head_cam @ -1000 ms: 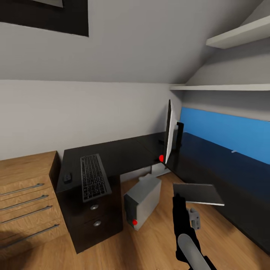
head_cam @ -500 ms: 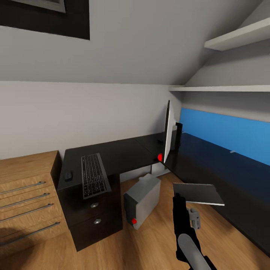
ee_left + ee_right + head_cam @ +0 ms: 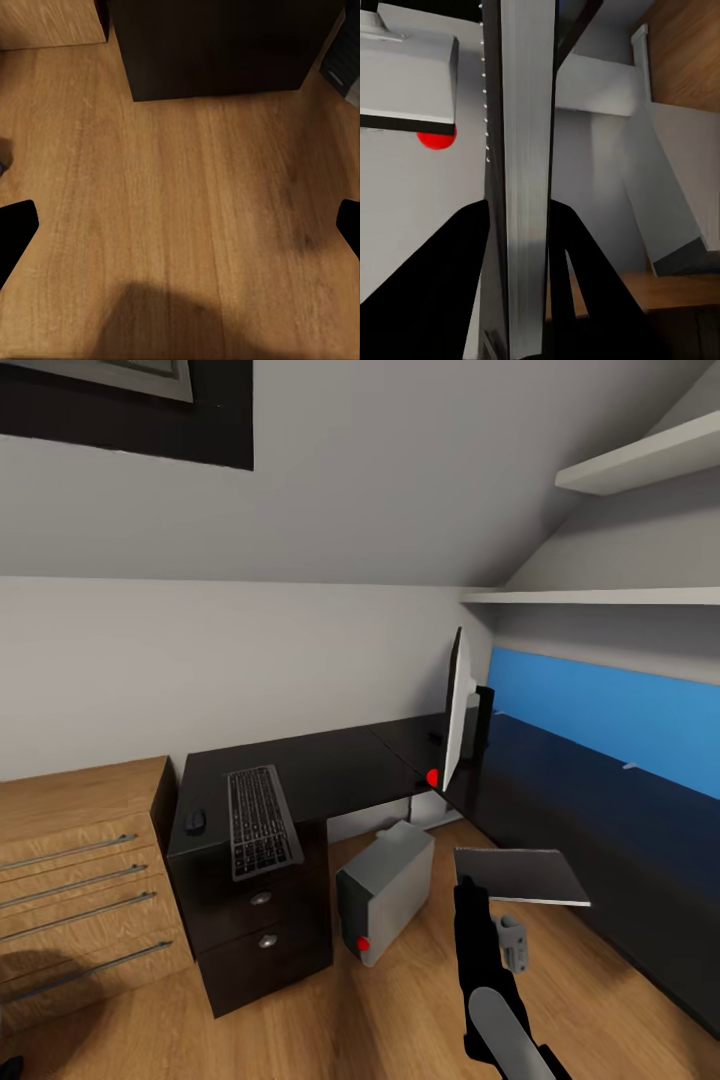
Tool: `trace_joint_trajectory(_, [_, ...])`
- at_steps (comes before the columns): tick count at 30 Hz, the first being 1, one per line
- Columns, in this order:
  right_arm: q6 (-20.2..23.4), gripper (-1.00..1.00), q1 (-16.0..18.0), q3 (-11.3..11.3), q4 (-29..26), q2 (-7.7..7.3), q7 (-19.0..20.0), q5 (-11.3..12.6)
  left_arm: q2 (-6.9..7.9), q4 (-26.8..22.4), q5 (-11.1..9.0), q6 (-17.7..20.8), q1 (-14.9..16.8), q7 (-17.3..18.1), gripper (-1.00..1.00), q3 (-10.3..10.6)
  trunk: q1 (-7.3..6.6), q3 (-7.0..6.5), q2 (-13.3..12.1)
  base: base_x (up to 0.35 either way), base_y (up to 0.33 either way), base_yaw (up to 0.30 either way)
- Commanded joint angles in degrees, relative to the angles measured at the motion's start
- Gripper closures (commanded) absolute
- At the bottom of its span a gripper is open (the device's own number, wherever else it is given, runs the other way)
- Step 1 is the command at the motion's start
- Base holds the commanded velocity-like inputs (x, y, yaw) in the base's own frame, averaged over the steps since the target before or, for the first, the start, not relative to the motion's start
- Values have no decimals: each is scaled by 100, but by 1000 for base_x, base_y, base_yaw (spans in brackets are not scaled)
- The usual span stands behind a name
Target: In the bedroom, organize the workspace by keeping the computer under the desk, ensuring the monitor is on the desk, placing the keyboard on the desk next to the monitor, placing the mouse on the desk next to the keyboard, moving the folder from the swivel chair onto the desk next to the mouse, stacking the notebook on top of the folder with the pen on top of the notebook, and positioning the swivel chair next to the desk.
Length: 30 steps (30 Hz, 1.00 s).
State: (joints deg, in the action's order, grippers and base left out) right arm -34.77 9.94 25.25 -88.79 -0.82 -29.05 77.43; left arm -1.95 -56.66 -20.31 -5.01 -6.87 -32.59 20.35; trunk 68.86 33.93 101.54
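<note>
1. One change stands out against the earlier head pictures: the whole scene has slid slightly toward 3 o'clock and a little farther off, so the camera has moved, not the furniture. That suggests the robot is lining up on the desk (image 3: pixel 330 770) to deliver its load.
2. The right gripper (image 3: pixel 466 888) sits low in the head view, near 5 o'clock, at the end of a black forearm reaching forward and up. Its jaws are closed on the notebook (image 3: pixel 520 876), a thin grey sheet held flat, hanging over the floor just short of the desk's right-hand wing.
3. In the right wrist view the notebook (image 3: pixel 526 172) runs edge-on between the two dark fingers (image 3: pixel 450 285).
4. The left gripper (image 3: pixel 180 225) points down at the wooden floor (image 3: pixel 187 187), jaws spread wide, holding nothing.
5. On the desk, the keyboard (image 3: pixel 262 821) lies at about 8 o'clock, the mouse (image 3: pixel 195 821) just beside it, and the monitor (image 3: pixel 456 710) stands edge-on at the corner. The computer (image 3: pixel 385 892) sits on the floor, partly under the desk.
</note>
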Motion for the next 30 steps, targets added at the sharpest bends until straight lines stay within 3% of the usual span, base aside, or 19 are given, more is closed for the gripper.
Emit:
trace_joint_trajectory(1, [-20,100,6,13,-6,-6,-25,5,2,-3,-61,-44,2,-20,-100,14,0,5,3,-3,-1,99])
trace_joint_trajectory(11, [-20,100,8,21,-14,-7,-22,8,3,-3,-61,-44,2,-20,-100,13,0,5,3,-1,0,29])
trace_joint_trajectory(21, [-22,100,7,30,-7,-10,231,-10,5,-3,-61,-44,2,-20,-100,13,0,3,3,0,0,3])
trace_joint_trajectory(30, [-30,100,7,184,25,-6,264,-32,2,-6,-45,-52,2,-20,-100,20,0,-48,3,0,0,151])
